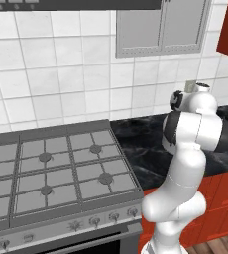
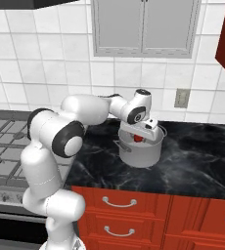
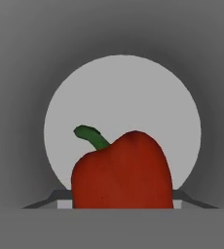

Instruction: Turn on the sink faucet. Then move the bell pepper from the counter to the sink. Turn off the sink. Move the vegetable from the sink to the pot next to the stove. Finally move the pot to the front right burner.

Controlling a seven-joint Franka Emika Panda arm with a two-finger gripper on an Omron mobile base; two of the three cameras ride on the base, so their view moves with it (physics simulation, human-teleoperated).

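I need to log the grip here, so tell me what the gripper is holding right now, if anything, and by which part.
It cannot be told for sure. The bell pepper sits close against the gripper inside the pot, but the fingertips are hidden, so a hold is unconfirmed.

A white tiled wall (image 2: 46, 63) rises behind the end effector (image 2: 140, 138), with a grey wall cabinet (image 2: 144, 27) above it, a wall outlet (image 2: 182, 97) to its right, and red drawers (image 2: 124, 210) with silver handles below.
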